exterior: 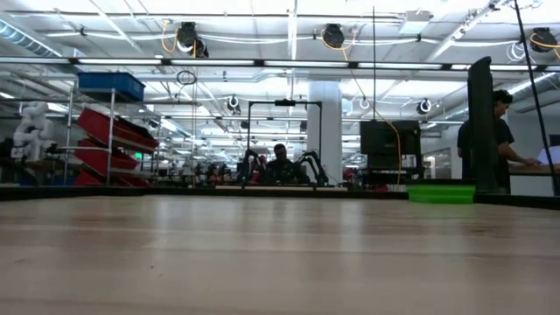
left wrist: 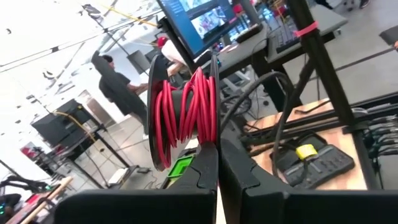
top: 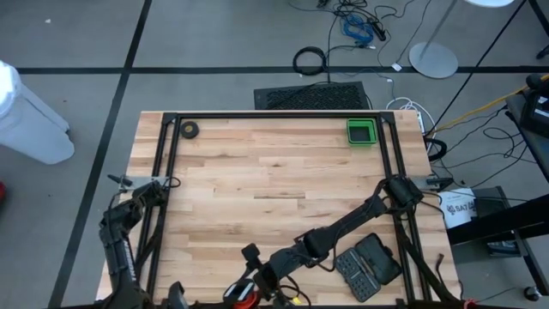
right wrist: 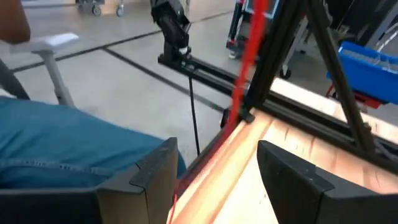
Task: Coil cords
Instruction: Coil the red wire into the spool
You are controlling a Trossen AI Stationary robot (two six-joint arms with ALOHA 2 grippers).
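Left hand (left wrist: 217,158): fingers pressed together on the rim of the black reel (left wrist: 163,112), held upright off the surface (top: 274,172)
Red cord (left wrist: 183,112): wound in loops on the reel, one strand running past the right hand
Right hand (right wrist: 214,171): fingers part open at the surface's near edge, gripping nothing

Open tabletop (top: 274,172); green bin (top: 361,131) cornered.

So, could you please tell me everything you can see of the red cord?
The red cord is thin and glossy, wound in many loose turns around a black reel with flat round sides. The left hand, shut, grips the reel's edge, holding it upright. A straight stretch of cord runs between the right hand's open fingers.
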